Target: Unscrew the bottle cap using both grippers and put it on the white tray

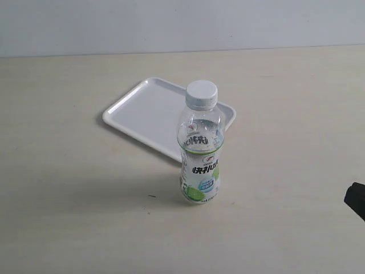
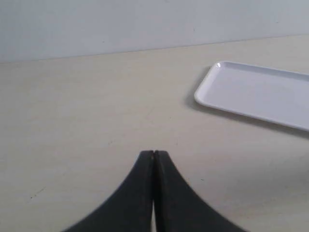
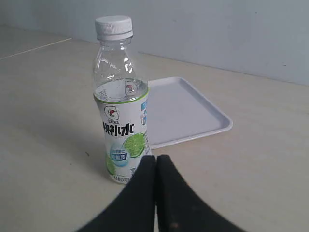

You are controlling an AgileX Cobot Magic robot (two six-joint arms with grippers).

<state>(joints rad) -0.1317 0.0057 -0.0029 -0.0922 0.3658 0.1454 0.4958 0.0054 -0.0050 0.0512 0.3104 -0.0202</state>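
Observation:
The clear bottle (image 1: pixel 199 154) stands upright on the table, its white ribbed cap (image 1: pixel 202 93) screwed on top. Behind it lies the white tray (image 1: pixel 142 111), flat and bare. In the right wrist view the bottle (image 3: pixel 121 116) with its cap (image 3: pixel 114 27) stands just beyond my right gripper (image 3: pixel 156 157), whose black pointed fingers are pressed together with nothing between them. The left gripper (image 2: pixel 154 153) is also shut and empty, over bare table, with the tray (image 2: pixel 260 94) off to one side. Only a dark corner of the right arm (image 1: pixel 356 200) shows in the exterior view.
A pale beige table (image 1: pixel 68 205) spreads all round the bottle and tray. A light grey wall (image 1: pixel 171 23) closes the far edge. The tray (image 3: pixel 186 111) sits behind the bottle in the right wrist view.

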